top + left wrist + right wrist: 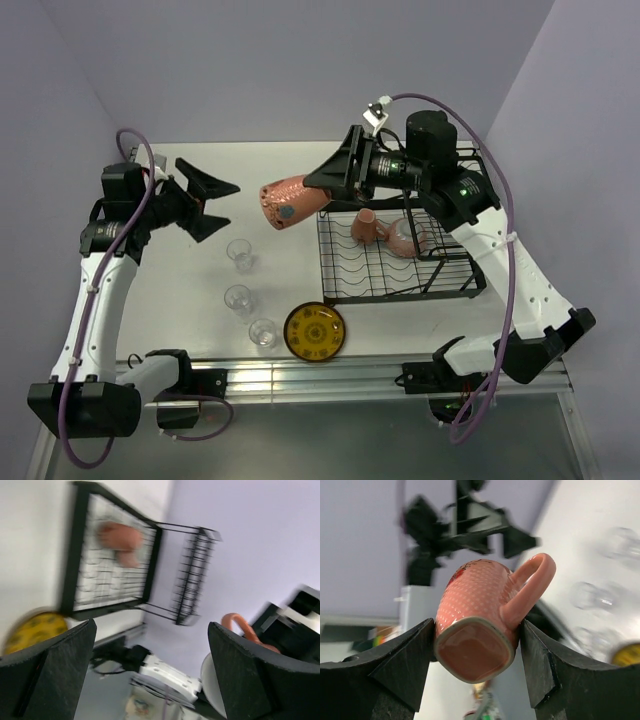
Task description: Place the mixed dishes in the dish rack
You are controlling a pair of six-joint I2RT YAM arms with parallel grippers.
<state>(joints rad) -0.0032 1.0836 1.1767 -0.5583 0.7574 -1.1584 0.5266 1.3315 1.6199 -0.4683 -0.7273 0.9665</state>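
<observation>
Overhead, the right gripper (312,194) pinches a salmon-pink held mug (284,204) on its side in the air, just left of the dish rack (400,268). The rack sits on the right side of the white table (180,290). A second mug (367,227) and a pink bowl (410,238) rest in the rack's far part. The left gripper (214,207) hangs over the table's left side with its fingers spread and nothing between them. Three clear glasses (240,254) stand in a rough line from far to near, between the left arm and the rack. A yellow plate (314,331) lies flat near the front edge, close to the rack's near left corner.

From the left wrist, blurred, the left gripper (150,675) is spread wide and empty. Beyond it are the rack (67,565) with the second mug (120,537) inside, the plate (32,630) at lower left, and the held mug (240,625) at right.

From the right wrist, the right gripper (477,655) presses both fingers against the held mug (480,615), base toward the camera and handle to the right. Blurred glasses (592,596) and the plate's (627,655) edge show at right.
</observation>
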